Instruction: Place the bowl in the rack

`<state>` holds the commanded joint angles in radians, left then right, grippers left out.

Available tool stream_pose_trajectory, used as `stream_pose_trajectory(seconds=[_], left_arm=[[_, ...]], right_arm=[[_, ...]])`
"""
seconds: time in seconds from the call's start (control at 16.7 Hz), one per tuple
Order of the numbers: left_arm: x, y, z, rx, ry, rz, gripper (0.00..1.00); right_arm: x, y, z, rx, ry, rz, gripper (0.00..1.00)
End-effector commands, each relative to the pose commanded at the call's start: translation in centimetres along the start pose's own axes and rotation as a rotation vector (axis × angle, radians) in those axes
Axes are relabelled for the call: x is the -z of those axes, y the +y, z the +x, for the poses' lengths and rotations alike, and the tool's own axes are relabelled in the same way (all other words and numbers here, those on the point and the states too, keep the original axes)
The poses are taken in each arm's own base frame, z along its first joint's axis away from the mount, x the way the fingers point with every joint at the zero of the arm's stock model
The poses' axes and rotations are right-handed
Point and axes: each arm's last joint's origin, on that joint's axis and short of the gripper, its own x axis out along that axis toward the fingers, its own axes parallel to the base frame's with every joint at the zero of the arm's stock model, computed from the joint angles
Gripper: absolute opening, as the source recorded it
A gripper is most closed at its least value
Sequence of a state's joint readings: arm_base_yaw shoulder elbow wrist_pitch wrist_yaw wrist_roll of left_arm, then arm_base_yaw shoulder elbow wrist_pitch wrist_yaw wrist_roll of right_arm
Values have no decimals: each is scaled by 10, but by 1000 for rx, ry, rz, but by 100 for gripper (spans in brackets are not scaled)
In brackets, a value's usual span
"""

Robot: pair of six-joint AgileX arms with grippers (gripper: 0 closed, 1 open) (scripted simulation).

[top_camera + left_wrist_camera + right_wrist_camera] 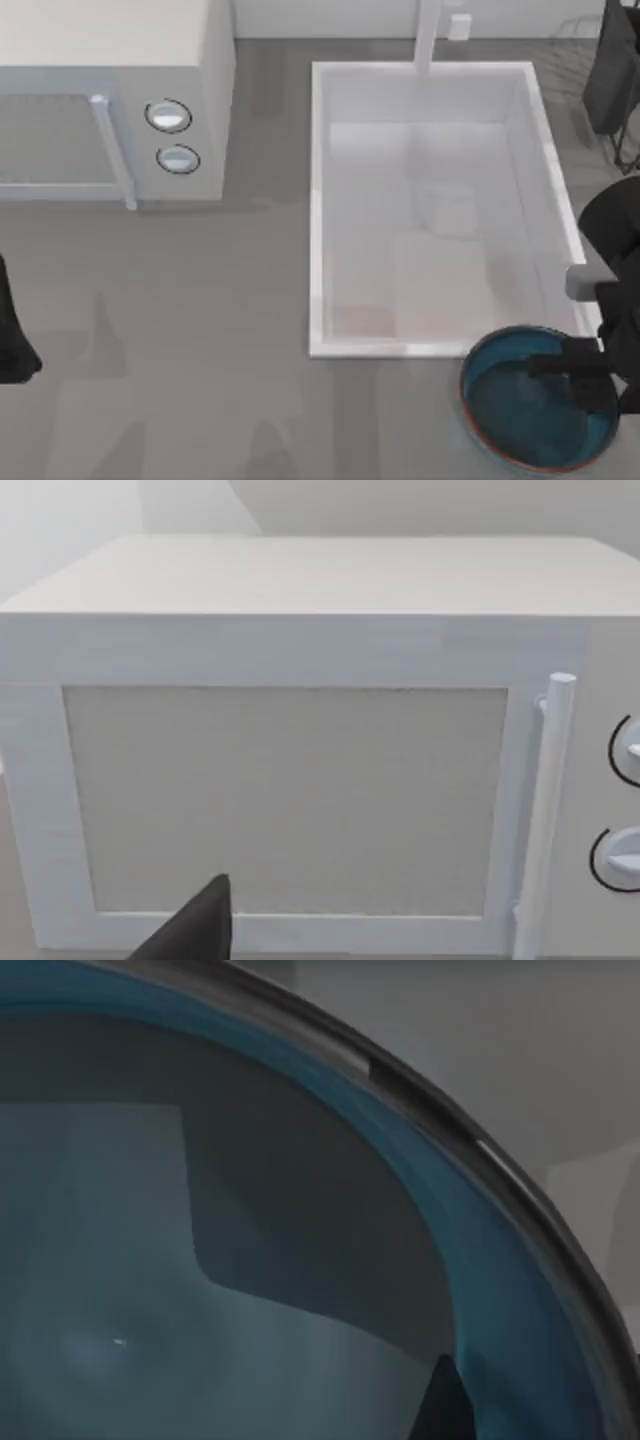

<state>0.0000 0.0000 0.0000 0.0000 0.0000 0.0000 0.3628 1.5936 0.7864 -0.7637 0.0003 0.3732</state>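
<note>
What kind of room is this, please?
Most likely a rendered kitchen counter: a white microwave with two dials, a white sink with a tap, and a blue bowl under the right gripper.

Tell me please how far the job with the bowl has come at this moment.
Partway. Done: the right gripper has reached the bowl, which is over the sink's near right corner. In hand: the gripper is over the bowl's right side; whether it grips is unclear. Left: carrying the bowl to the rack at the far right and placing it there. The left arm is parked at the left edge.
</note>
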Motion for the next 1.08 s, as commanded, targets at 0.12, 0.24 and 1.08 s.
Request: stream_pose_trajectory(seconds=[0.12, 0.24, 1.08], left_arm=[[0, 0, 0, 0, 0, 0, 100], [0, 0, 0, 0, 0, 0, 100], [0, 0, 0, 0, 0, 0, 100]], right_arm=[[0, 0, 0, 0, 0, 0, 2], [0, 0, 0, 0, 0, 0, 0], [-20, 9, -53, 2, 1, 2, 0]])
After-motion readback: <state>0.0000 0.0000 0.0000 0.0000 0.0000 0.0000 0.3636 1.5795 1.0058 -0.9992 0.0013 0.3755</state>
